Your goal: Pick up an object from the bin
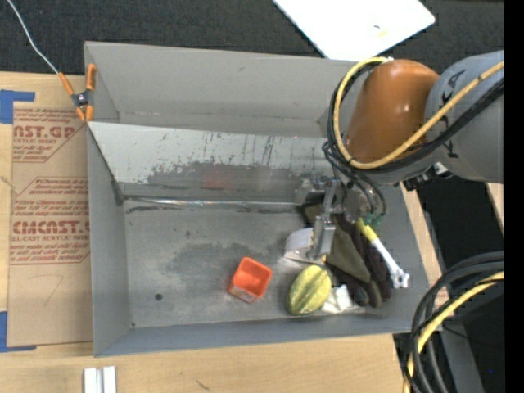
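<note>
Gripper [326,237] low over the heap at the right end of the bin [164,219], just above a small white piece [298,241] beside a dark olive cloth [350,260]; open or closed, impossible to tell. Yellow-green ribbed fruit [309,291] close by, orange cube [249,278] apart to its left.

— What sort of place is this?
— A robotics lab or workshop, I'd say.
— What shows it?
— An industrial robot arm [475,121] strung with yellow and black cables [337,109] reaches over a scuffed grey metal bin [205,80] on a plain wooden bench [246,363].
</note>
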Controlling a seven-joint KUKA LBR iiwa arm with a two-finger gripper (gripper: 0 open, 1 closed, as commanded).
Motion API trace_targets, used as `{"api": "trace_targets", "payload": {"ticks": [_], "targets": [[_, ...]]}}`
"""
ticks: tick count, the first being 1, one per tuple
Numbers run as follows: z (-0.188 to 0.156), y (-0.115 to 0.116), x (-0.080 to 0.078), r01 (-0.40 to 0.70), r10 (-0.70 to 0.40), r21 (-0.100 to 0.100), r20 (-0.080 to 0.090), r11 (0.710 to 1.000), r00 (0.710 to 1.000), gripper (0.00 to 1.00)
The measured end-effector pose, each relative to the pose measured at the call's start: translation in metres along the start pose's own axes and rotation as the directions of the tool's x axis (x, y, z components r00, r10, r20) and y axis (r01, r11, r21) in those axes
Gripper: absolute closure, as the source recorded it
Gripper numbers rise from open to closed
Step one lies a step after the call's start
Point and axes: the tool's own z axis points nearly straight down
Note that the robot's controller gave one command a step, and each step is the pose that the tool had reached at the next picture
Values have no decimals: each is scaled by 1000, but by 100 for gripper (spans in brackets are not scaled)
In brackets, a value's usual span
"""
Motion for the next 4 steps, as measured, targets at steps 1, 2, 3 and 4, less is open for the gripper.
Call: {"api": "trace_targets", "payload": {"ticks": [1,2,3,4], "targets": [[-5,0,-2,0,0,1,8,1000,1000,0],[75,-5,-13,-91,91,-2,8,996,996,0],[67,-4,1,-223,223,-2,3,975,975,0],[90,-29,2,-153,153,-2,10,988,988,0]]}}
